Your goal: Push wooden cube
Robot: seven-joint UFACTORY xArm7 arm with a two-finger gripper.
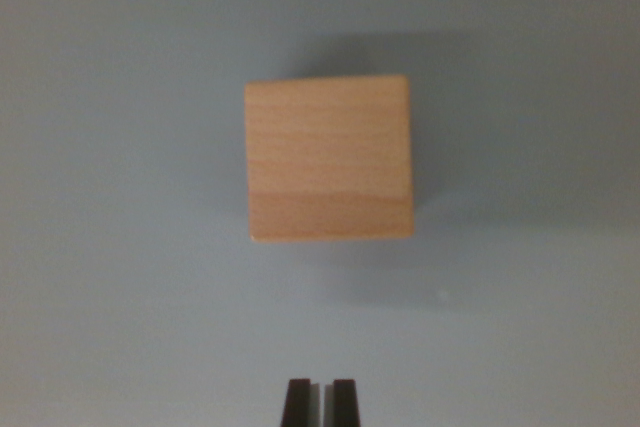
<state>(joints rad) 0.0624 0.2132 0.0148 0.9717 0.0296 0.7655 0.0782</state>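
A pale, light-brown wooden cube (329,158) with faint horizontal grain sits on a plain grey-blue bench (110,247), a little above the middle of the wrist view. Its top face fills most of what shows; a narrower, slightly darker band along the lower edge is wood grain on that same face. Soft shadow spreads from the cube toward the wrist view's right and below it.

At the bottom edge of the view, two dark fingertips of the claw (321,402) poke up — side by side, with only a thin pale sliver between them, so the claw is clenched and grasps nothing. The tips stand well apart from the cube, bare bench between them, and roughly in line with the cube's middle.
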